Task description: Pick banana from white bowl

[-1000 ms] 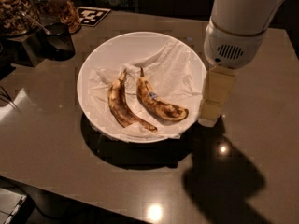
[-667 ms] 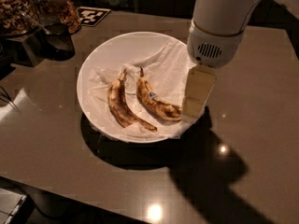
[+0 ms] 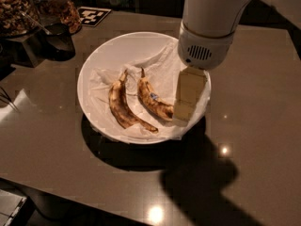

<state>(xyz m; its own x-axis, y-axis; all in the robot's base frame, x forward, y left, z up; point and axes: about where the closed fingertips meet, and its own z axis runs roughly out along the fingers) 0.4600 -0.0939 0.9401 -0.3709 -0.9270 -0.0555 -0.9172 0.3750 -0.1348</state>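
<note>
Fingers (image 3: 188, 91) are showing side-on as one pale slab, so I am not able to tell whether they are spread or pressed together. The gripper (image 3: 183, 118) is hanging above the white bowl (image 3: 84, 74), just beside the plump end of the banana (image 3: 151, 100); contact unclear. That banana is lying on paper towel (image 3: 162, 62) next to a thinner brown banana (image 3: 121, 108). I am judging this as the approach step. Next I am needing to straddle the blue-stickered fruit alone, then close.

Brown table (image 3: 256, 107) with white bowl (image 3: 106, 53) (pincer (image 3: 184, 113) over it)
</note>
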